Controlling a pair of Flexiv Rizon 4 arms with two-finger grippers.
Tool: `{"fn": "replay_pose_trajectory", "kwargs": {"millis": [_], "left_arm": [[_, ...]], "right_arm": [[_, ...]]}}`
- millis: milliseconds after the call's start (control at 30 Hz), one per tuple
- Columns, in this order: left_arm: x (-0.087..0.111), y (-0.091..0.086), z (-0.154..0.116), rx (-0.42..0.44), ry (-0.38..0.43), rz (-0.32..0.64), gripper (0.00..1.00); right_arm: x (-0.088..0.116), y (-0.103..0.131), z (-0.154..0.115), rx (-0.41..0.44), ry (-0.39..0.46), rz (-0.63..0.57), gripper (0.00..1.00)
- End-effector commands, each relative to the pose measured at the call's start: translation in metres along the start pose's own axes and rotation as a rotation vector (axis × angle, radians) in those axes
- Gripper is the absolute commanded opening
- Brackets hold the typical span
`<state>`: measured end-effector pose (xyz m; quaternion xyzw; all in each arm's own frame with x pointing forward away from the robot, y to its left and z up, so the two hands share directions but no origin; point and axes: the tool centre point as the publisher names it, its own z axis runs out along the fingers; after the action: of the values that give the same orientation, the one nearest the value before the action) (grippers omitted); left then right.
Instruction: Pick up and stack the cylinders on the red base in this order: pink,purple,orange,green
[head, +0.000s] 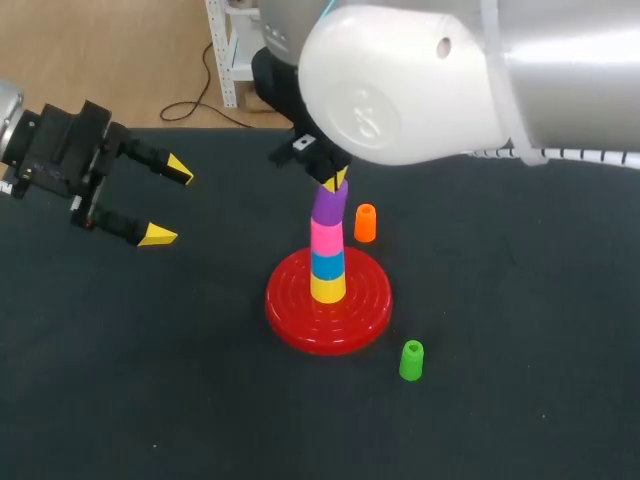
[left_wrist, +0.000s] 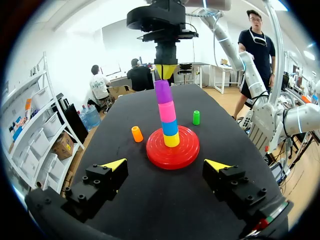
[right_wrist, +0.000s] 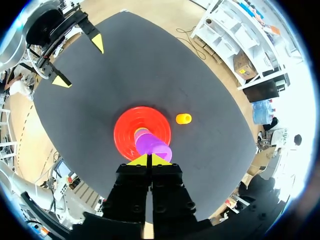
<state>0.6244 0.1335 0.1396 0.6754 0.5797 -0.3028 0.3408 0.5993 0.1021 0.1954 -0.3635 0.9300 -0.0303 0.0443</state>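
Note:
The red base (head: 288, 312) holds a slightly leaning stack on its peg: yellow, blue, the pink cylinder (head: 326, 238), and the purple cylinder (head: 330, 205) on top. My right gripper (head: 336, 182) hangs just above the purple cylinder (right_wrist: 152, 146), its yellow tips pressed together and shut on nothing. The orange cylinder (head: 366, 222) stands upright on the mat just behind and right of the base. The green cylinder (head: 411, 360) stands in front of the base to its right. My left gripper (head: 168, 202) is open at the far left, well clear of the stack (left_wrist: 167, 111).
The black mat (head: 150, 380) covers the table. My right arm's large white housing (head: 400, 80) overhangs the back middle and right, hiding the mat behind the stack.

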Motion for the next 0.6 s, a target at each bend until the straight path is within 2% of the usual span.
{"fn": "replay_pose_trajectory", "kwargs": {"millis": [33,300,333,400,500,600], "left_arm": [[0.0012,0.0002,-0.0002,0.0,-0.003,0.003,1.0],[0.0012,0.0002,-0.0002,0.0,-0.003,0.003,1.0],[0.0012,0.0002,-0.0002,0.0,-0.003,0.003,1.0],[0.0012,0.0002,-0.0002,0.0,-0.003,0.003,1.0],[0.0012,0.0002,-0.0002,0.0,-0.003,0.003,1.0],[0.0012,0.0002,-0.0002,0.0,-0.003,0.003,1.0]], "right_arm": [[0.0014,0.0019,0.0049,0.002,-0.001,0.0,0.0],[0.0004,0.0055,0.0039,-0.004,-0.001,-0.006,0.0],[0.0003,0.0057,0.0038,-0.004,-0.001,-0.007,0.04],[0.0002,0.0058,0.0036,-0.003,-0.003,-0.008,0.28],[0.0001,0.0055,0.0031,-0.003,-0.004,-0.008,0.39],[0.0001,0.0053,0.003,-0.003,-0.003,-0.006,0.44]]}}
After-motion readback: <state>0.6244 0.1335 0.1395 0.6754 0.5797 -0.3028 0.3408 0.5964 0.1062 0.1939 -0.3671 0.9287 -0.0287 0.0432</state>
